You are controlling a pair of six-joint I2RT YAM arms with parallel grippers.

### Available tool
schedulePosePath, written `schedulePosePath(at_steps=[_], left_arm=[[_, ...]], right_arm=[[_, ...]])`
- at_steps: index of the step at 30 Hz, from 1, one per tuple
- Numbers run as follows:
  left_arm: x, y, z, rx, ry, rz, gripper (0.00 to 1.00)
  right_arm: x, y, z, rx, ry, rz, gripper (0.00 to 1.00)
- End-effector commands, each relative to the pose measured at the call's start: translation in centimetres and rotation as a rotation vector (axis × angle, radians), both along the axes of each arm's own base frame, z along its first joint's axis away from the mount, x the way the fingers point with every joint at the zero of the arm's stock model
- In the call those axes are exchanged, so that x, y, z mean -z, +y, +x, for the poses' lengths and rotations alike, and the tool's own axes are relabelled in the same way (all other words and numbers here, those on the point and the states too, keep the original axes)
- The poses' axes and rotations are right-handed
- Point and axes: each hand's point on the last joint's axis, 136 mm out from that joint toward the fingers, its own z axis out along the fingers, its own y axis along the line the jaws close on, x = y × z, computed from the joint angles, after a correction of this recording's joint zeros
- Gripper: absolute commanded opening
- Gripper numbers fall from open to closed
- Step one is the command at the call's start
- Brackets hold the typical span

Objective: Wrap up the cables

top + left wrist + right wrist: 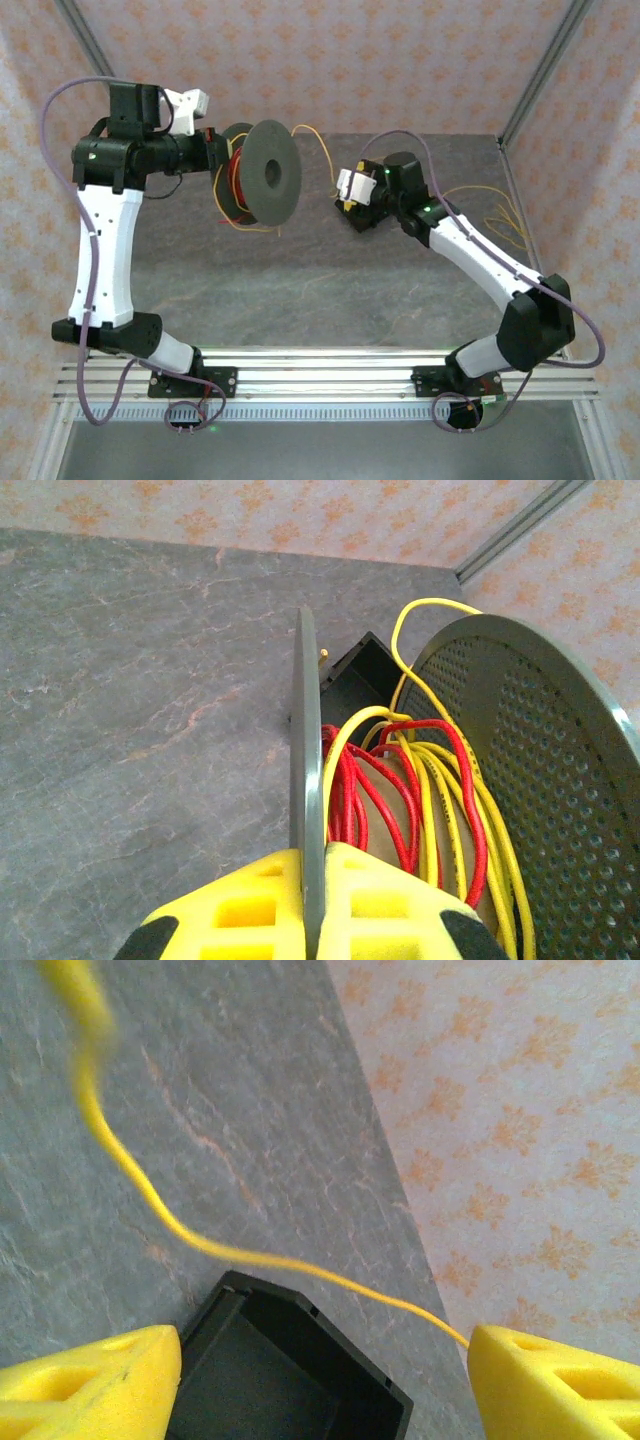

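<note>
Left end effector [313,885] astride spool [540,760] flange, cables [400,780] cut off below.

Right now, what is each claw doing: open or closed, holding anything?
Left claw: closed, gripping the rim of the grey spool.
Right claw: open, gripping nothing; a yellow cable runs across the gap.

Two robot arms [105,240], one grey spool [268,172], one black box [285,1380], yellow and red cables [250,1258], strands uncountable.
</note>
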Motion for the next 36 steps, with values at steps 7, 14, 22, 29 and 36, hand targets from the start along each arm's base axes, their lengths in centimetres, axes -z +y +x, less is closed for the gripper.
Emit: schedulePosePath(at_steps=[7, 14, 22, 29, 36], left_arm=[[-3.9, -0.3, -2.7, 0.019, -0.125, -0.063, 0.00], [-4.0, -0.4, -3.0, 0.024, -0.129, -0.063, 0.00], [-4.3, -0.5, -2.9, 0.025, -0.136, -0.077, 0.00], [-5.2, -0.5, -2.8, 0.025, -0.158, -0.090, 0.00], [-5.0, -0.4, -2.5, 0.017, -0.152, -0.087, 0.00]], right_arm=[[-3.5, -2.0, 2.7, 0.049, -0.134, -0.063, 0.78], [-4.7, -4.3, 4.0, 0.133, -0.094, -0.009, 0.77], [-2.6, -5.4, 4.1, 0.171, 0.045, -0.034, 0.51], [-1.1, -5.5, 3.9, 0.169, 0.129, -0.063, 0.58], [-1.1, -5.6, 3.8, 0.177, 0.171, -0.045, 0.25]])
